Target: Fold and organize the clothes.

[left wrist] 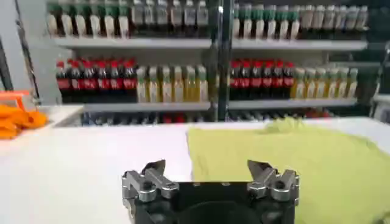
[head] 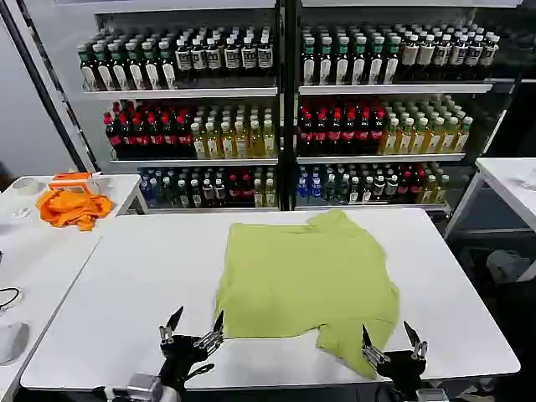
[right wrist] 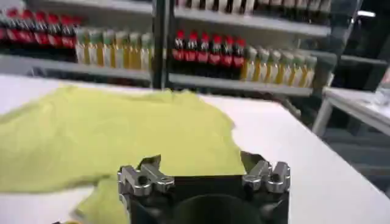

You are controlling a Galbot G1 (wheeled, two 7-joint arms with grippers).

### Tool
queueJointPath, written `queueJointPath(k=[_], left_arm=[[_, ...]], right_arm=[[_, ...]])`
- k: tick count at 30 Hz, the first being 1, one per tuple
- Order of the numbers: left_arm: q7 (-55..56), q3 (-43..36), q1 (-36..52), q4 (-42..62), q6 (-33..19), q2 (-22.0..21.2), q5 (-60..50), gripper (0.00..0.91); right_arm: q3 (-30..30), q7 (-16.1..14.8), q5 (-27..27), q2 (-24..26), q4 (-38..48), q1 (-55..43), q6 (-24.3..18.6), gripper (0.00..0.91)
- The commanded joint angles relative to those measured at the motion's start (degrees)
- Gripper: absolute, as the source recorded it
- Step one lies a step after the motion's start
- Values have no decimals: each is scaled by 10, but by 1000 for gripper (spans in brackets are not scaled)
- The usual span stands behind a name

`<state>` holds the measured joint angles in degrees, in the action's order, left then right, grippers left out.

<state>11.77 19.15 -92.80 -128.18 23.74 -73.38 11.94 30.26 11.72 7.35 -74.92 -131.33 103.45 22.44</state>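
Two white tables fill the foreground: the main table [head: 126, 285] in front of the robot and a second one [head: 33, 243] off toward nine o'clock. Behind them, at twelve o'clock, stand glass-fronted drink coolers [head: 285, 109] with rows of bottles, red and yellow ones on the middle shelves. Another pale table edge [head: 507, 180] shows at about two o'clock.

In the head view, an orange cloth [head: 74, 207] lies bunched on the side table at ten o'clock; the left wrist view catches just its edge [left wrist: 15, 119], and the right wrist view looks instead toward the far table [right wrist: 356, 106] on the other side.

One lime-green T-shirt [head: 306, 285] lies flat near the middle of the main table, plain side up, slightly right of centre. Its long axis runs roughly from nine to three o'clock, with a small bunched peak at the twelve o'clock side and a sleeve trailing toward five o'clock at the near edge.

Left gripper [head: 192, 327] hovers at the near table edge around seven o'clock, fingers spread apart, just beside the shirt's near left corner [left wrist: 292, 164]. Right gripper [head: 392, 339] sits at five o'clock, fingers likewise spread, directly over the trailing sleeve [right wrist: 152, 140], gripping nothing.
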Motion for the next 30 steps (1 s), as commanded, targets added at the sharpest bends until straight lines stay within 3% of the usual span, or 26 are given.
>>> queueJointPath(k=[1, 14, 15, 16, 18, 19, 20, 21, 22, 23, 24, 25, 26, 30], left_arm=[[14, -36, 67, 67, 69, 17, 16, 907], [21, -64, 109, 125, 83, 16, 23, 907], [21, -64, 109, 126, 84, 16, 23, 867], [22, -65, 110, 129, 85, 16, 23, 715], [23, -65, 110, 130, 86, 16, 23, 584], [23, -65, 110, 131, 87, 16, 24, 433], [23, -65, 110, 132, 87, 16, 25, 272], [23, -65, 110, 133, 87, 16, 26, 212], [23, -66, 111, 134, 89, 15, 26, 101], [23, -66, 110, 134, 89, 15, 26, 81], [23, -67, 110, 134, 90, 15, 26, 71], [22, -67, 109, 133, 91, 14, 27, 60], [22, -67, 108, 133, 92, 14, 28, 60], [20, -66, 104, 133, 93, 14, 35, 60]], right_arm=[[1, 3, 0, -7, -5, 36, 53, 907], [-36, 2, -13, -19, 23, 21, 55, 907], [-38, 2, -13, -20, 23, 20, 55, 907], [-42, 1, -12, -21, 24, 19, 55, 907], [-49, -1, -12, -22, 25, 18, 55, 907], [-55, -3, -11, -23, 27, 16, 55, 907], [-59, -5, -10, -24, 29, 15, 55, 796], [-60, -6, -10, -24, 30, 13, 55, 736], [-65, -7, -8, -24, 34, 11, 54, 544], [-67, -7, -7, -24, 38, 9, 54, 544], [-69, -7, -5, -24, 39, 8, 54, 302], [-69, -7, 0, -24, 40, 8, 54, 191], [-70, -7, 3, -24, 40, 8, 54, 20], [-69, -9, 10, -22, 41, 10, 54, 0]])
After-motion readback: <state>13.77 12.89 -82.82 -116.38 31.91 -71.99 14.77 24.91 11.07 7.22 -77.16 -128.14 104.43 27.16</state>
